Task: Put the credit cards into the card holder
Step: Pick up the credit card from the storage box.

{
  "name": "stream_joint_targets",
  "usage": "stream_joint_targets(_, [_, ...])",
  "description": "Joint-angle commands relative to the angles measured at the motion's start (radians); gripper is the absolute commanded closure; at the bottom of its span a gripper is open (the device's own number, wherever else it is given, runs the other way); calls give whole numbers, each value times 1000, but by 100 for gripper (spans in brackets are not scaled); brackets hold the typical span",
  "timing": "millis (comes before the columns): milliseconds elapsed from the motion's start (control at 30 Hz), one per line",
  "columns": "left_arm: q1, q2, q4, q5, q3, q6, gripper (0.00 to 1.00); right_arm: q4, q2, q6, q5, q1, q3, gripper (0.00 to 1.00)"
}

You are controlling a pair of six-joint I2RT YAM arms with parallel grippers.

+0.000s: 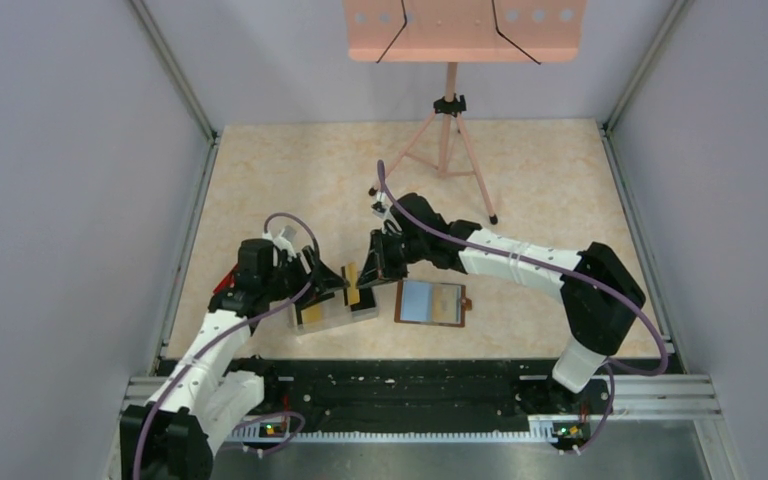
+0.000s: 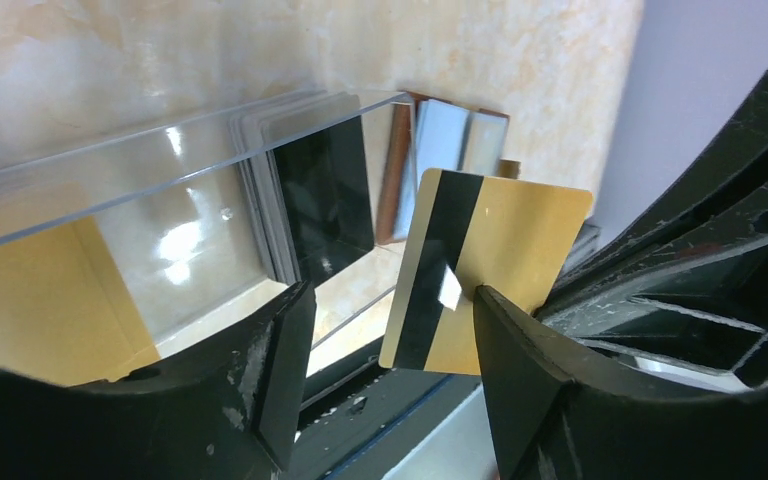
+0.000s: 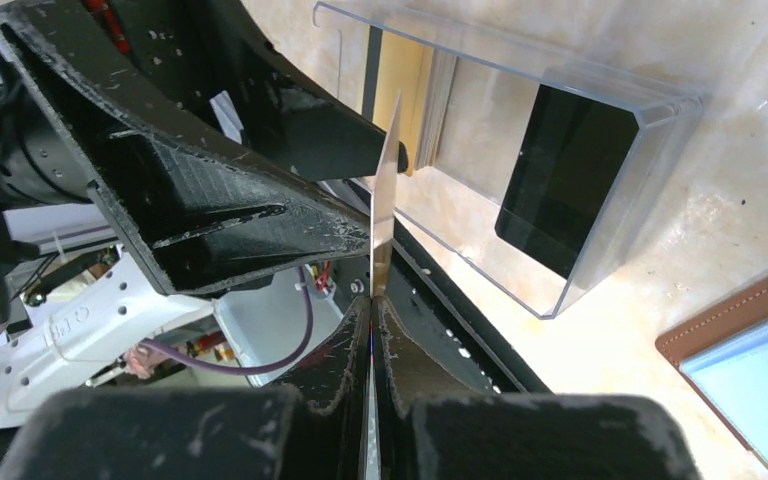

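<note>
My right gripper (image 1: 368,272) (image 3: 372,310) is shut on a yellow-gold credit card (image 1: 353,285) (image 3: 386,190) and holds it upright above the table. In the left wrist view the card (image 2: 505,260) shows its black stripe. My left gripper (image 1: 338,283) (image 2: 392,302) is open around it, one fingertip (image 2: 490,310) close to the card's face. The clear tray (image 1: 332,312) (image 2: 160,170) (image 3: 600,95) holds a black card (image 2: 325,200) (image 3: 565,190) and gold cards (image 2: 30,300). The brown card holder (image 1: 430,303) (image 3: 750,340) (image 2: 440,140) lies open on the table, pale blue inside up, right of the tray.
A pink tripod stand (image 1: 448,140) with a pink board on top stands at the back middle. Grey walls close in both sides. A black rail (image 1: 400,385) runs along the near table edge, just below the tray.
</note>
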Motion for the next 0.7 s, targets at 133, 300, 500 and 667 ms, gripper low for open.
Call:
stream_joint_targets(133, [62, -18, 225, 208, -67, -81, 39, 86, -25, 26, -37, -9, -9, 100])
stream_joint_targets(300, [79, -51, 255, 252, -76, -106, 48, 103, -21, 33, -47, -16, -21, 100])
stream_joint_targets(500, [95, -76, 233, 273, -87, -108, 68, 119, -28, 36, -48, -34, -49, 100])
stream_joint_targets(667, [97, -98, 255, 287, -102, -129, 87, 245, -34, 87, -93, -43, -113, 100])
